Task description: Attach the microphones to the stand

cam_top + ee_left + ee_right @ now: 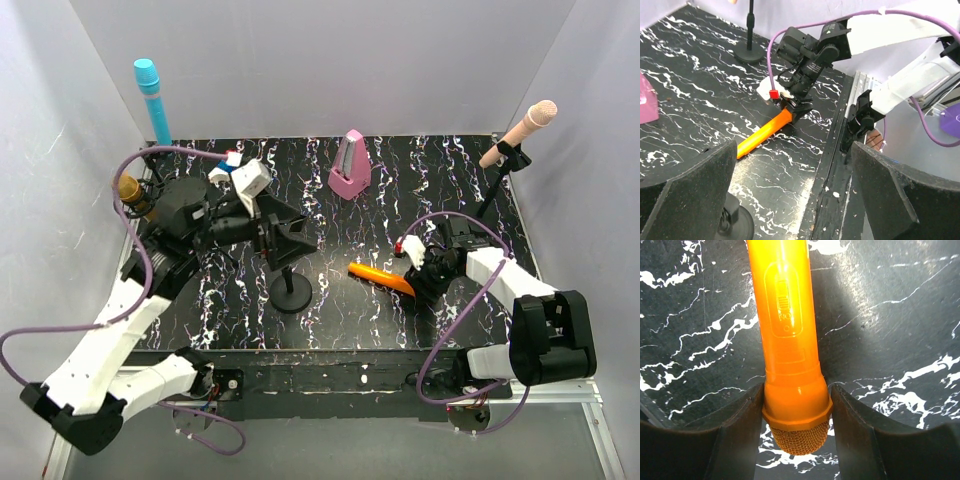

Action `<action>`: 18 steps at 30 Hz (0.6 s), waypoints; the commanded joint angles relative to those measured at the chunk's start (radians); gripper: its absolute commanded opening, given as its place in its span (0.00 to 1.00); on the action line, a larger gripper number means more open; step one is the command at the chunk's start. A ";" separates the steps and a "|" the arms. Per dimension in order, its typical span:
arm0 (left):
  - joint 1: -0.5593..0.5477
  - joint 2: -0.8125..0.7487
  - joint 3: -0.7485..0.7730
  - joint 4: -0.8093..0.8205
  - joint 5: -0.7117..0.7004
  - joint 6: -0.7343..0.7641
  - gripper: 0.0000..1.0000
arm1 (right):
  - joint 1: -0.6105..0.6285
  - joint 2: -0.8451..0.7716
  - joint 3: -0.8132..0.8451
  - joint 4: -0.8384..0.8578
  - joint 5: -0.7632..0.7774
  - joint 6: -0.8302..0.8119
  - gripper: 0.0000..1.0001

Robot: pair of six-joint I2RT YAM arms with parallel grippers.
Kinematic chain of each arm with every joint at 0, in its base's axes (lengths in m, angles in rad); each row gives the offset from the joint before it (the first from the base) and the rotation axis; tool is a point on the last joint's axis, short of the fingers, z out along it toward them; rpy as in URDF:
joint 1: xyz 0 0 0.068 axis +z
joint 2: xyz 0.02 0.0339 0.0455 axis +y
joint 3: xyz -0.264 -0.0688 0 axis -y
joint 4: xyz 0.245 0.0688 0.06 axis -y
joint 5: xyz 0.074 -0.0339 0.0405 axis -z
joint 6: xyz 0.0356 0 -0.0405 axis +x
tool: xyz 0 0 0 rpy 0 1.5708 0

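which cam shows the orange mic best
Right wrist: the orange microphone fills the frame, its head gripped by the right tool. Top external shows it small on the table; left wrist shows its body only.

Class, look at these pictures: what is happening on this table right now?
Two robot arms are fitting microphones onto stands. The right end effector is closed on the head end of the orange microphone, which lies flat on the table. The left end effector is open, beside the top of the empty stand in the middle. The blue microphone, gold microphone and pink-beige microphone are already mounted.
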 commanded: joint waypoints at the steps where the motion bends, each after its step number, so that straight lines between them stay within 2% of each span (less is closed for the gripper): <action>1: -0.046 0.086 0.041 -0.011 0.023 -0.002 0.98 | 0.007 0.017 0.012 0.040 -0.041 -0.121 0.47; 6: -0.208 0.182 0.101 -0.064 -0.082 0.116 0.98 | 0.008 0.057 0.073 -0.032 -0.039 -0.115 0.57; 7: -0.239 0.202 0.115 -0.080 -0.094 0.142 0.98 | 0.008 0.069 0.096 -0.066 -0.048 -0.121 0.69; 9: -0.273 0.249 0.144 -0.107 -0.102 0.196 0.98 | 0.008 0.087 0.120 -0.121 -0.064 -0.144 0.80; 18: -0.389 0.364 0.183 -0.135 -0.131 0.401 0.98 | -0.003 0.038 0.141 -0.115 -0.124 -0.100 0.87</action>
